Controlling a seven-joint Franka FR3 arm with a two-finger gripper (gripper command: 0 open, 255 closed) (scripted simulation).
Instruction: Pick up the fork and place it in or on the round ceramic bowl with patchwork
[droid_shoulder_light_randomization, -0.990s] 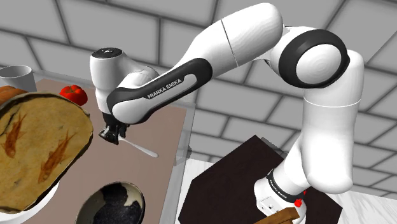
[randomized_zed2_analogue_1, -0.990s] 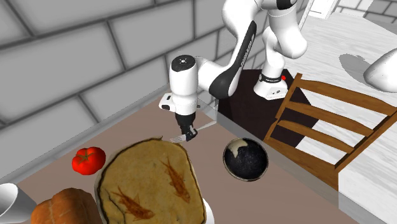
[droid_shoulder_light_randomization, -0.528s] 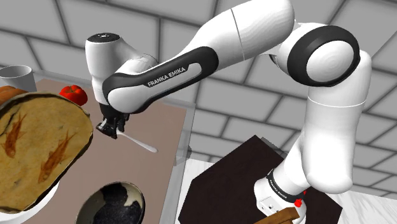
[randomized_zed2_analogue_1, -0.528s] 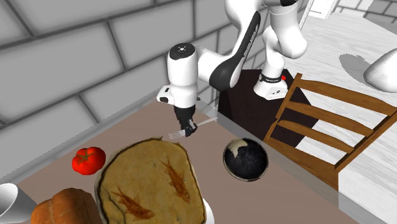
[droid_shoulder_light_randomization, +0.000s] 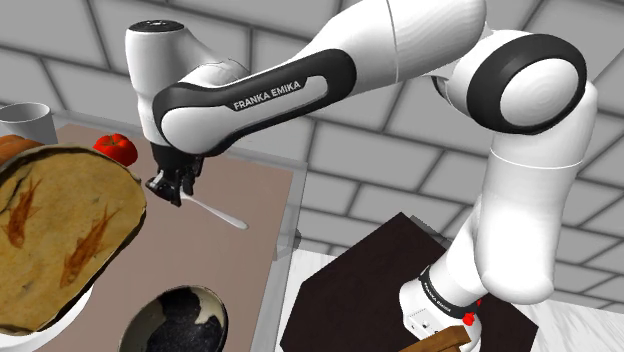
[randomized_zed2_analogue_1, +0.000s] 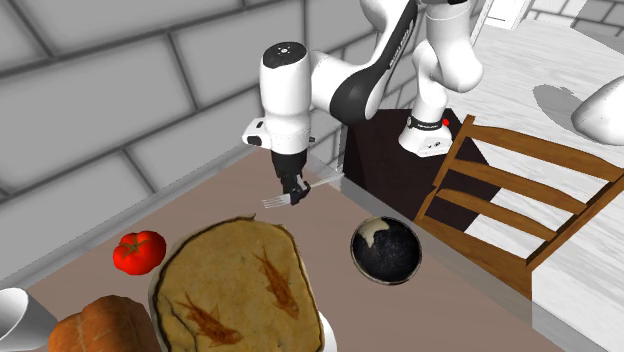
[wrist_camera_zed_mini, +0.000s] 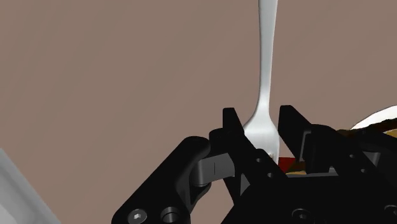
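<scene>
A pale silver fork (droid_shoulder_light_randomization: 216, 212) hangs level above the brown table (droid_shoulder_light_randomization: 262, 206), my gripper (droid_shoulder_light_randomization: 170, 188) shut on its neck just behind the tines. In the second exterior view the gripper (randomized_zed2_analogue_1: 294, 196) holds the fork (randomized_zed2_analogue_1: 319, 184) clear of the tabletop, tines pointing to that view's left. The wrist view has both fingers clasping the fork (wrist_camera_zed_mini: 266, 76), its handle running away from the gripper (wrist_camera_zed_mini: 261, 122). A round dark speckled bowl (droid_shoulder_light_randomization: 178, 320) with a white patch stands near the table's front edge, also seen as the bowl (randomized_zed2_analogue_1: 386, 250) below and right of the gripper.
A large brown slab with fish prints (droid_shoulder_light_randomization: 60, 230) lies on a white dish beside the gripper. A red tomato (droid_shoulder_light_randomization: 116, 148), a grey cup (droid_shoulder_light_randomization: 28, 122) and a bread loaf (randomized_zed2_analogue_1: 100, 325) lie further left. A wooden chair (randomized_zed2_analogue_1: 500, 195) stands by the dark stand (droid_shoulder_light_randomization: 390, 265).
The gripper has risen with the fork, lifting it off the table and drifting a little toward the shoulder view's upper left.
</scene>
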